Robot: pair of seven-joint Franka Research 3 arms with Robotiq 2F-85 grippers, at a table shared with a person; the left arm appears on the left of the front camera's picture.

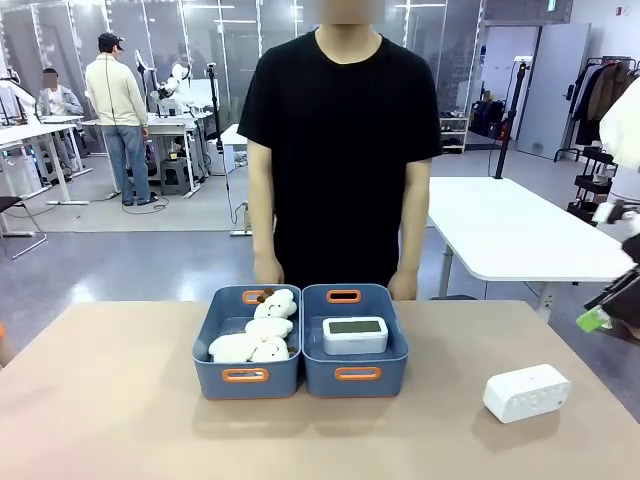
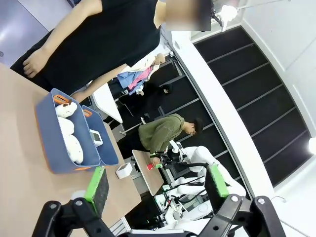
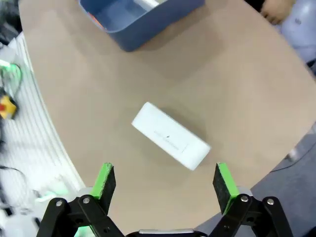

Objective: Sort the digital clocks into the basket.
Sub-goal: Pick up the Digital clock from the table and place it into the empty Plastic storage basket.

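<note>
Hanging above the desk with its green-padded fingers spread wide and holding nothing, the right pincer looked down on the second digital clock. This white clock lay by itself on the bare tan surface, angled across the wrist view. In the front view the same clock sat toward the robot's right side, well apart from the two baskets, with bare desk between it and them.

The first digital clock was inside the right basket, with its grey-green face turned toward the camera. Touching that bin on its left stood the twin basket, which held a heap of cream-white plush toys.

A person in a black T-shirt stood at the far edge, directly behind the baskets. One hand hung behind the left bin and the other hand behind the right one. A white table stood farther back on the right.

The left pincer was also spread open and held nothing. It was raised off the desk, with both baskets in its view some way ahead.
</note>
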